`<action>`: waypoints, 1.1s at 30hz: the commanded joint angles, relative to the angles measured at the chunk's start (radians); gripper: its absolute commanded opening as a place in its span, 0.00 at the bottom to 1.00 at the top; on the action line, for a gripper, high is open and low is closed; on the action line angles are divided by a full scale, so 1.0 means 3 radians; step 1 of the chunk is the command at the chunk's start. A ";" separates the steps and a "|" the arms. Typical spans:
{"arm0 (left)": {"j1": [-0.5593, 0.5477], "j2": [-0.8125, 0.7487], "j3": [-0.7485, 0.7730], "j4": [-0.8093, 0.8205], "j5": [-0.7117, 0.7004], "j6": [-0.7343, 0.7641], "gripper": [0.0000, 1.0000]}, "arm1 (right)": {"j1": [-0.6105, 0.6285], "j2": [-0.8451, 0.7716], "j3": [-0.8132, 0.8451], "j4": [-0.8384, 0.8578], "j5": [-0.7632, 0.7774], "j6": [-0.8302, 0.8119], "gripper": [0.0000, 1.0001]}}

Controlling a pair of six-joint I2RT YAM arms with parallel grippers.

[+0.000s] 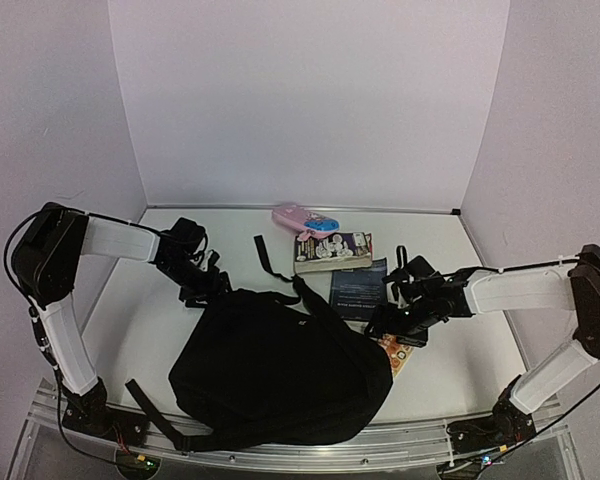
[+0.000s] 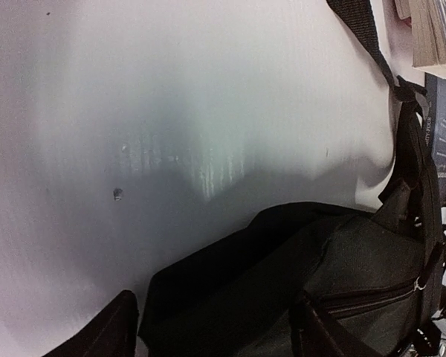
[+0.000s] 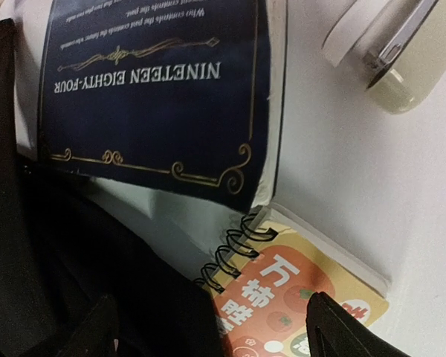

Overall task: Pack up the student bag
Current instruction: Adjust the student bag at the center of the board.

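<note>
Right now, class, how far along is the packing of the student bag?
Done: nothing that shows; the backpack lies with the pencil case, thick book, blue novel and notebook all outside it. In hand: nothing; the left gripper by the backpack and the right gripper over the notebook show open jaws. Left: everything.

A white table (image 1: pixel 480 270) sat inside a three-sided booth. The back wall (image 1: pixel 300 100), left wall (image 1: pixel 40 110) and right wall (image 1: pixel 565 110) were plain, matte and faintly lilac. A thin dark seam (image 1: pixel 380 209) ran where the back wall met the tabletop. An aluminium rail (image 1: pixel 400 447) edged the near side. Soft light left a streaky glare (image 2: pixel 208 175) on the surface, near a small pit (image 2: pixel 117 194)
</note>
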 commanded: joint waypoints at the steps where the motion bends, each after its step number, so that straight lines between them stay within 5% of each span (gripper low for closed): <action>1: -0.0044 0.0087 0.0117 0.0101 0.0057 -0.0079 0.61 | 0.0017 0.0049 -0.0103 0.0403 -0.0569 -0.0067 0.74; 13: -0.0065 0.0000 -0.0079 0.0190 0.0023 -0.0176 0.47 | 0.0085 -0.0080 -0.0277 0.0871 -0.1045 0.0133 0.73; 18: -0.0072 -0.0003 -0.0154 0.0315 0.0081 -0.0262 0.31 | 0.0168 0.0044 -0.0349 0.0999 -0.1130 0.0163 0.67; 22: -0.0077 -0.0035 -0.0202 0.0385 0.0076 -0.0315 0.20 | 0.0286 0.0205 -0.0325 0.1096 -0.1083 0.0220 0.53; 29: -0.0072 -0.0397 -0.0338 0.0443 -0.0181 -0.0436 0.08 | 0.0444 0.0081 -0.0057 0.1262 -0.0898 0.0402 0.03; 33: -0.0018 -0.0658 -0.0137 0.0246 -0.0410 -0.0340 0.06 | 0.0446 -0.0203 0.0368 0.1116 -0.0652 0.0321 0.00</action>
